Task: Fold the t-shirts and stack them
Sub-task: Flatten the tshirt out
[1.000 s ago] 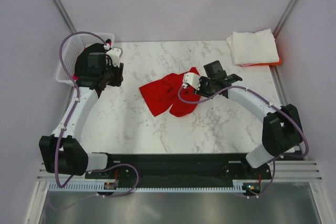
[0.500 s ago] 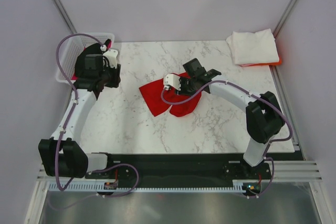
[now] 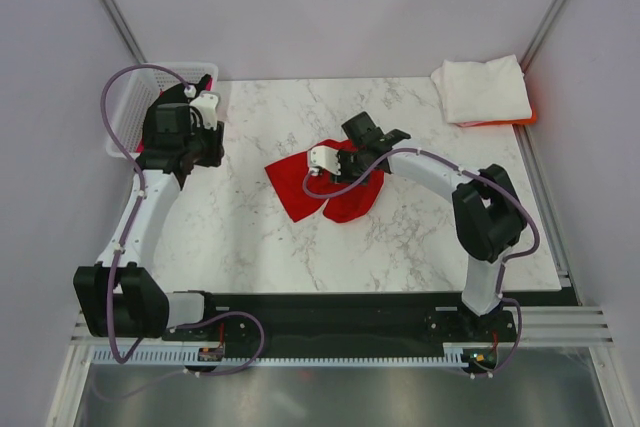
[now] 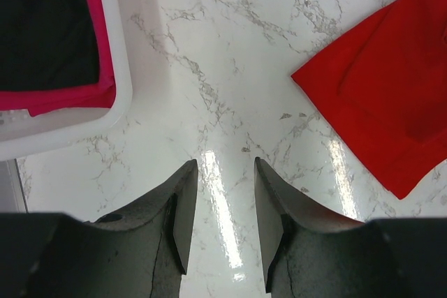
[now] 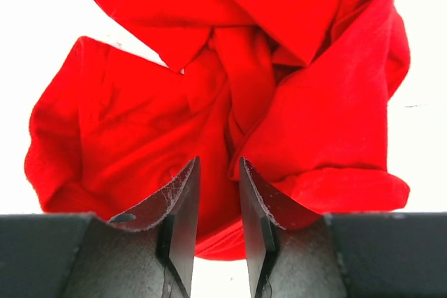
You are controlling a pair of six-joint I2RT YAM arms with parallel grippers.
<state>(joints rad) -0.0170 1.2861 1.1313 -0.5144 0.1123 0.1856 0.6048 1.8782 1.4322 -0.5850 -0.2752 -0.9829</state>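
**A:** Where do we find the red t-shirt (image 3: 298,187)?

**B:** We see it crumpled near the middle of the table (image 3: 250,237), lying in loose folds. One flatter corner spreads out toward the left arm.

**A:** And our right tool (image 5: 218,161)?

**B:** It sits right over the bunched part of that shirt. Its wrist camera shows almost nothing but red cloth. The jaws stand narrow, with a slim gap between them and red showing through it. We cannot tell whether a fold is pinched there or the cloth only lies beneath.

**A:** What about our left tool (image 4: 223,165)?

**B:** It hangs over bare marble on the left side of the table, well apart from the red shirt. Its jaws are parted to a moderate gap and we see nothing between them. From its camera, the shirt's flat corner shows at the right edge.

**A:** Which other shirts do we see?

**B:** A folded white t-shirt (image 3: 482,89) lies at the far right corner of the table. The edge of an orange t-shirt (image 3: 512,120) peeks out from under it. At the far left stands the basket (image 4: 123,54). Inside it, a black t-shirt (image 4: 49,26) lies on a pink t-shirt (image 4: 70,95).

**A:** Is the basket touching the left tool?

**B:** From above, the arm overlaps it, so we cannot say. In the wrist camera, the basket's rim lies off to the left of the jaws.
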